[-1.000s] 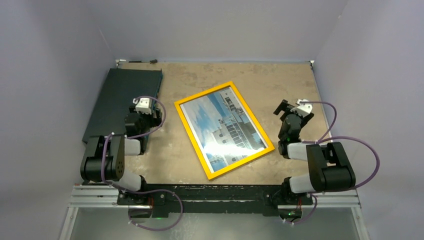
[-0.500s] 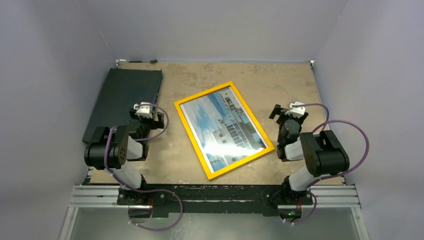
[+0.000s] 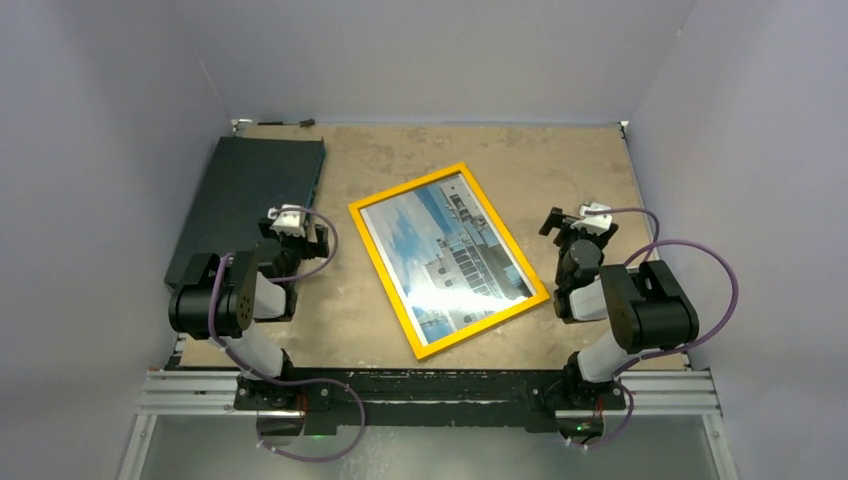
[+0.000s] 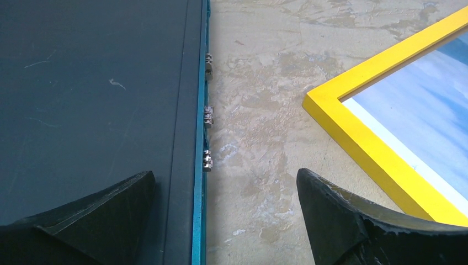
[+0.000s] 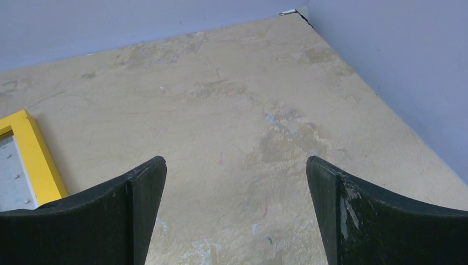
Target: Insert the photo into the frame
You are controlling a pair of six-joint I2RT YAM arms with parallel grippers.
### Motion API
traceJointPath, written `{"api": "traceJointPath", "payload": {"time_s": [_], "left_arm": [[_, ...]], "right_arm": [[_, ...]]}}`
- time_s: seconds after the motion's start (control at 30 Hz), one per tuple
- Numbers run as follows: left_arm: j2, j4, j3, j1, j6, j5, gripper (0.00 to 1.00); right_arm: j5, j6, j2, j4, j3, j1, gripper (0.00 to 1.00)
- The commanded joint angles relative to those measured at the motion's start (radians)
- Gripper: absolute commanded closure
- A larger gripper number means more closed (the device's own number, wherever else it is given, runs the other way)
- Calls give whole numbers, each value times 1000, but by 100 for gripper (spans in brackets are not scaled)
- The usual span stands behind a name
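The yellow frame point(image 3: 405, 187) lies flat and skewed in the middle of the table. The photo point(image 3: 445, 255) of blue sky and a pale building sits inside it, face up, with glare near its front corner. My left gripper point(image 3: 298, 228) stands open to the left of the frame, astride the right edge of the dark slab point(image 3: 240, 200), with nothing between its fingers. The left wrist view shows the left gripper point(image 4: 226, 190) over the slab's edge, with a frame corner point(image 4: 359, 116) and the photo point(image 4: 425, 110) at right. My right gripper point(image 3: 565, 218) is open and empty to the right of the frame. The right gripper point(image 5: 236, 176) hangs over bare table, the frame's corner point(image 5: 33, 160) at far left.
The dark flat slab point(image 4: 94, 94) fills the back left of the table, with small metal clips point(image 4: 208, 116) along its teal right edge. Purple walls point(image 5: 397, 66) close in the table at the back and both sides. A small dark object point(image 3: 290, 122) lies by the back wall.
Both arms folded back a little early in the second, the right gripper shifting slightly left, then held still. The frame and photo have not moved.
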Motion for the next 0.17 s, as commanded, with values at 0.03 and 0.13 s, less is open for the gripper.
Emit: {"api": "traceJointPath", "payload": {"time_s": [0.03,0.13], "left_arm": [[3,14,29,-17,-9,-29,0],[-1,-4,35,-38,1,-77,0]], "right_arm": [[7,-19,-4,69,9,-1,1],[7,-19,-5,71,10,-1,1]]}}
